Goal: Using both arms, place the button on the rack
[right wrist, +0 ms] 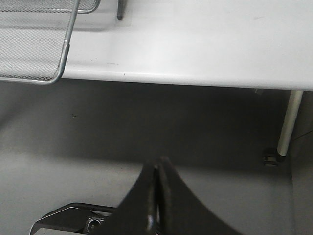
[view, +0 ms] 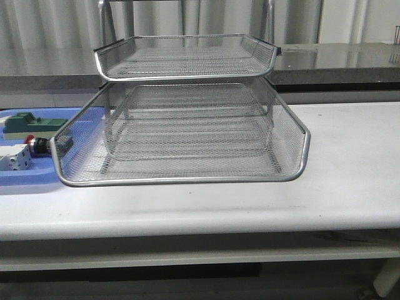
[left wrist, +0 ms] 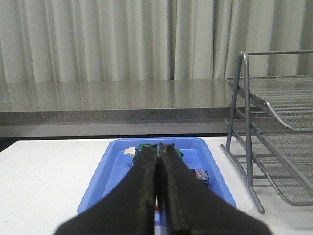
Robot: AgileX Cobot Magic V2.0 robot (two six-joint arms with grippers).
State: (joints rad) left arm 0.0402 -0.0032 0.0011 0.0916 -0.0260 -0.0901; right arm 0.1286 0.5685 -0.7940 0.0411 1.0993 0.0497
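In the front view, the rack (view: 187, 125) stands in the middle of the white table (view: 350, 187), its wire trays stacked and its lowest tray reaching toward the near edge. To its left lies a blue tray (view: 25, 178), partly behind the rack's mesh, and in it the button (view: 37, 146) lies on its side, red head pointing left, between a green-and-cream block (view: 28, 124) farther back and a white box (view: 14, 157) nearer. In the left wrist view, the left gripper (left wrist: 160, 147) is held level in front of the blue tray with its fingers pressed together and nothing between them; the rack stands to the right. In the right wrist view, the right gripper (right wrist: 157, 169) is above and in front of the table's near edge, over the floor, fingers closed on nothing.
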